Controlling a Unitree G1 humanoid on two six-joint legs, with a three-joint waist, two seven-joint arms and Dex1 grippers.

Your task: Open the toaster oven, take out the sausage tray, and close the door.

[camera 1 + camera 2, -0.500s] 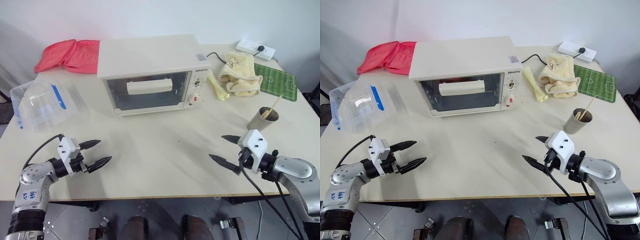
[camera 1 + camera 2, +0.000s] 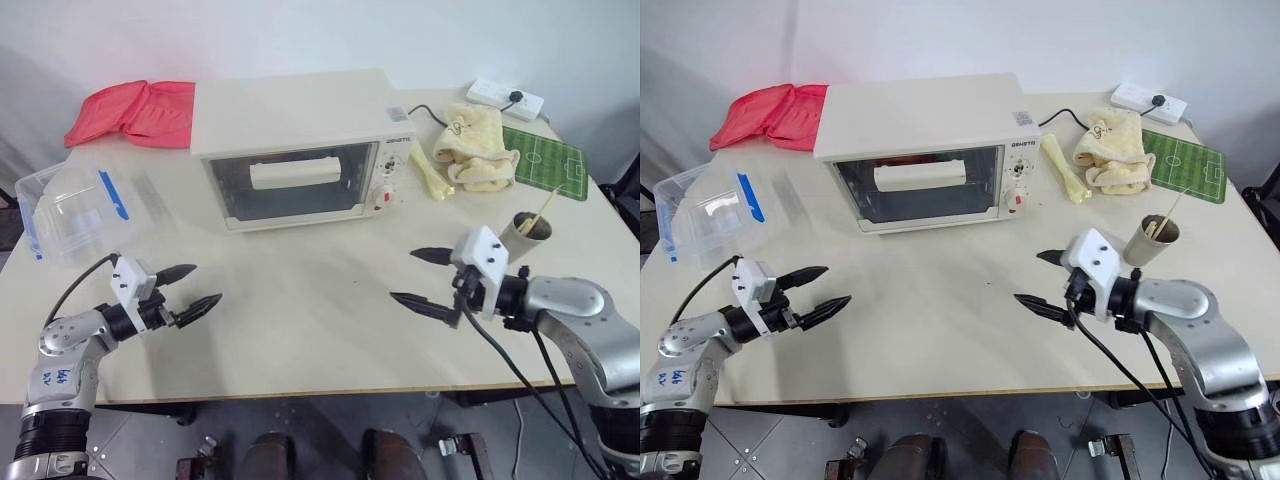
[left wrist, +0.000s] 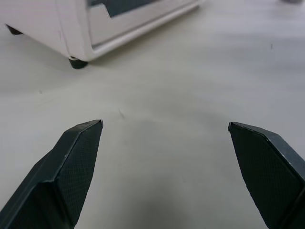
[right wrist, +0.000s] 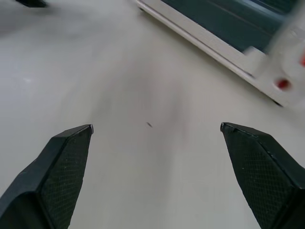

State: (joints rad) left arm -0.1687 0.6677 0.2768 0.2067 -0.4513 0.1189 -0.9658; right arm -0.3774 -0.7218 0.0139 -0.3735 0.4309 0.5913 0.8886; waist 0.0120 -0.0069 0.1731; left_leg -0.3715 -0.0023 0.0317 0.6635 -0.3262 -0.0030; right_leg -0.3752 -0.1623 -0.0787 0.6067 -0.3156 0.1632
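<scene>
Looking down from the head: toaster oven (image 2: 300, 150) at the table's far middle, door (image 2: 296, 182) shut, likely hiding the sausage tray. Left gripper (image 2: 187, 290) and right gripper (image 2: 423, 279) hover spread, empty. Wrist views face its front, seemingly ready to approach.

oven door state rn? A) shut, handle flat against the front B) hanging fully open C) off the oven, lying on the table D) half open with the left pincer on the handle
A: the door sits shut in the front of the toaster oven, its cream handle flat across the glass, and both the left pincer and right pincer hover open over the table, well short of it.
</scene>
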